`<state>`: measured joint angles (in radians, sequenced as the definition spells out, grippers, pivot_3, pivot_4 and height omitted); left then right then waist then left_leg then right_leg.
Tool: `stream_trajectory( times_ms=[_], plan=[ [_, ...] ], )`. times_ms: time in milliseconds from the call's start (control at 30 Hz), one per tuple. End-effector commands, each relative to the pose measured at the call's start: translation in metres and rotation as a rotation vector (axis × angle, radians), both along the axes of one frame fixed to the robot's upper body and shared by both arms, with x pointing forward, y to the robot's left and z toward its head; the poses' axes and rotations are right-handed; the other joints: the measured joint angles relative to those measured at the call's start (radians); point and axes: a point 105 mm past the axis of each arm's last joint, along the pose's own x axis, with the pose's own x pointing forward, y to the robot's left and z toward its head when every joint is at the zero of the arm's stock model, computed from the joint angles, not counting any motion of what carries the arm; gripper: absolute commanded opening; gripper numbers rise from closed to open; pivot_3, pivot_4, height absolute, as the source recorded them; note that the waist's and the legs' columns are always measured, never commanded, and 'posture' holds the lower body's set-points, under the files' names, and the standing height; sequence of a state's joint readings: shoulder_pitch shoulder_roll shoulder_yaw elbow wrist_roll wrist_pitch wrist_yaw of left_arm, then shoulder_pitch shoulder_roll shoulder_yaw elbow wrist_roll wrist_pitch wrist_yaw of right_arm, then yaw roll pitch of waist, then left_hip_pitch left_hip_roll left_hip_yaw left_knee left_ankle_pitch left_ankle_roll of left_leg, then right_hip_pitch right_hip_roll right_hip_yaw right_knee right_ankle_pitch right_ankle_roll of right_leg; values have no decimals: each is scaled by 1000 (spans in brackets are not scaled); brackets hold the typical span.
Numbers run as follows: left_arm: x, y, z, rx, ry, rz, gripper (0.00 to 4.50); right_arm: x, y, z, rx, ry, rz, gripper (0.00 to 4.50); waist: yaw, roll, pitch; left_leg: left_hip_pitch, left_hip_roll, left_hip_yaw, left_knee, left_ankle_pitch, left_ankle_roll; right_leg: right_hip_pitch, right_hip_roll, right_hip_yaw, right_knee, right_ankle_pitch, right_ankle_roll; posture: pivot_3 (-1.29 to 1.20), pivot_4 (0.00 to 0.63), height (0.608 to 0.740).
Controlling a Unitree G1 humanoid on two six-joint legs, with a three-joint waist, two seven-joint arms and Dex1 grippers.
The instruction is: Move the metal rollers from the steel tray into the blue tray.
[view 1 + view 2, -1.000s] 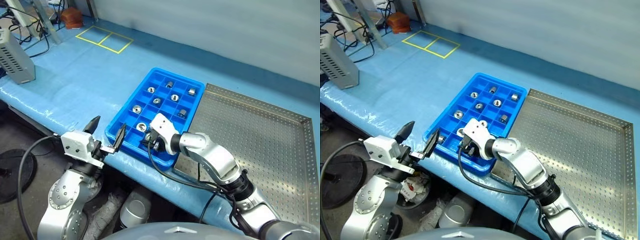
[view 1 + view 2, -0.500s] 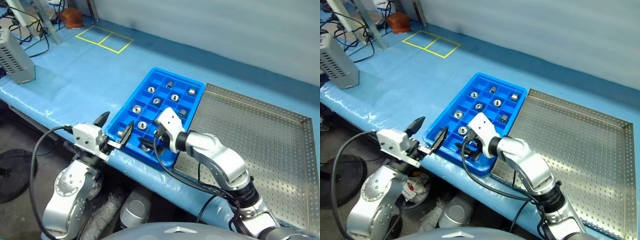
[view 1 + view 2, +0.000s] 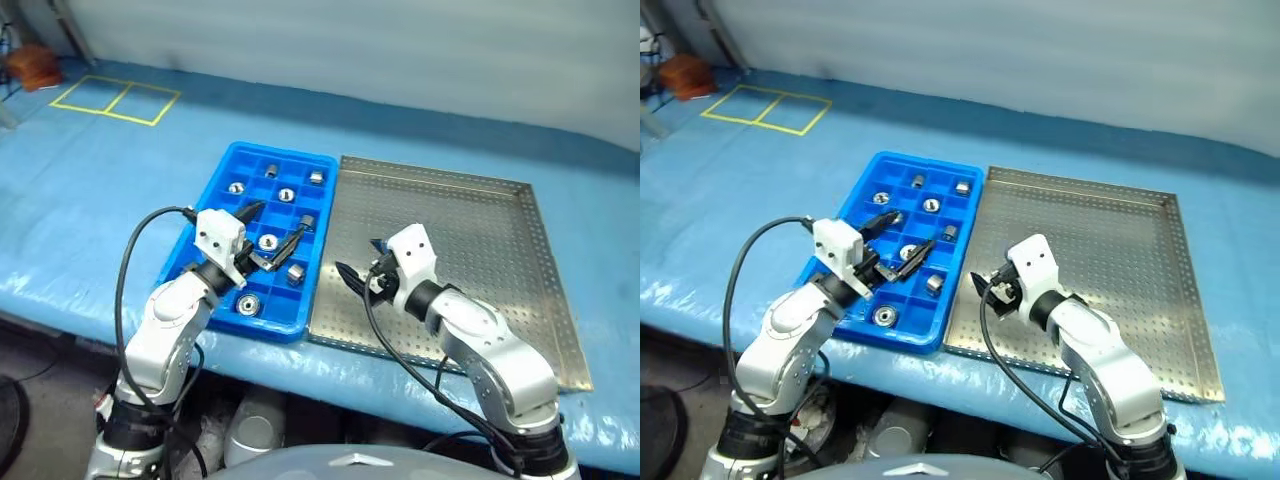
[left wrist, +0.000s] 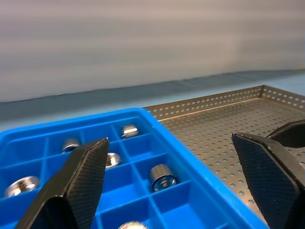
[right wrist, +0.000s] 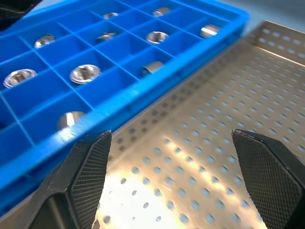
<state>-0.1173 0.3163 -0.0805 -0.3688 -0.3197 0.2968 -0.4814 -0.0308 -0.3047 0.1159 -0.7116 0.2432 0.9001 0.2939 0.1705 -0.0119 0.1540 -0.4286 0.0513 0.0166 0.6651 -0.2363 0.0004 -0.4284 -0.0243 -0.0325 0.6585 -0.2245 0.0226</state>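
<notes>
Blue plastic sheeting (image 3: pixel 90 190) covers the long workbench, a pale wall behind and yellow tape squares (image 3: pixel 115 100) marked at the far left. On it, the bright blue compartmented plastic tray (image 3: pixel 205 255) sits touching the grey perforated steel tray (image 3: pixel 480 240). Shiny metal rollers (image 3: pixel 268 241) rest in blue compartments. Left gripper (image 3: pixel 272 232) hovers spread over the blue tray; right gripper (image 3: pixel 992 287) spread above the steel tray's near-left corner.

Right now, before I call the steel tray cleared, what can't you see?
- Head views: the left end effector hides some blue tray cells, so the metal rollers cannot be counted.
- Head views: the right end effector and arm hide part of the steel tray's floor; one could remain there.
- Wrist views: edges cut off both trays.
</notes>
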Motion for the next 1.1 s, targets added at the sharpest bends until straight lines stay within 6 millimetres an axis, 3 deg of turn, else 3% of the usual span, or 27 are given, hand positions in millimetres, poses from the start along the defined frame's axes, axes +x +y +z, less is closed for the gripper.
stream_trajectory(
  times_ms=[33,133,300,633,1100],
  plan=[
    [5,-9,2,14,-24,-31,4500,-3,-6,15,7,-65,-44,4251,-48,0,0,1,0,0,0,0,0,1,0,0,0,0,0,75,150,740],
    [9,-11,-1,34,-24,-28,4500,-5,-9,13,6,-63,-67,4251,-107,0,0,2,0,0,0,0,0,1,1,3,2,0,0,67,150,740],
    [14,-17,-4,57,-24,-44,4500,-9,-17,10,-4,-55,-102,4251,-142,0,0,5,0,0,-1,0,1,2,1,4,4,0,0,60,150,740],
    [11,-21,-24,112,67,-50,4500,-12,-21,5,-3,-43,-155,4251,-145,-1,0,11,0,6,-1,0,1,4,1,11,4,0,1,65,150,740],
    [10,-25,-24,112,71,-61,4500,-11,-23,3,-4,-44,-177,4251,-143,-1,0,12,-1,8,-2,0,1,4,1,16,4,0,1,72,150,740]
  ],
)
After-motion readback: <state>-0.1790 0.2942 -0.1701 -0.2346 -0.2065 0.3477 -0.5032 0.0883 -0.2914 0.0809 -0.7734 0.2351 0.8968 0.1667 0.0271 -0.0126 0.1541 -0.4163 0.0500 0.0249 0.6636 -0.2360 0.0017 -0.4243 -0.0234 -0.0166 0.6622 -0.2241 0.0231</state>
